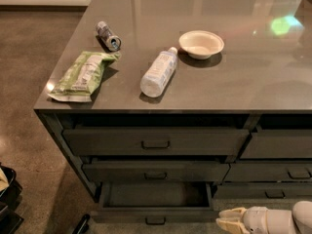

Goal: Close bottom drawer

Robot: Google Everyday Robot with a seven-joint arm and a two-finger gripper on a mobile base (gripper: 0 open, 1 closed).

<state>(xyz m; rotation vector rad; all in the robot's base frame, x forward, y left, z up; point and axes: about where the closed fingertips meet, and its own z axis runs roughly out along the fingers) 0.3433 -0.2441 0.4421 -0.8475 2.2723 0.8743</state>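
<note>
The bottom drawer (pixel 155 213) is the lowest of the left three-drawer stack. It stands pulled out, its empty inside showing, with a small dark loop handle (pixel 155 221) at the centre of its low front. My gripper (pixel 229 222) comes in from the lower right, its pale fingertips pointing left, just right of the drawer's front right corner. It holds nothing that I can see.
On the grey countertop (pixel 253 77) lie a green snack bag (pixel 83 75), a can (pixel 108 35) on its side, a plastic bottle (pixel 158 72) on its side and a white bowl (pixel 201 44). Another drawer stack (pixel 275 174) stands to the right. Dark objects (pixel 7 199) sit on the floor at left.
</note>
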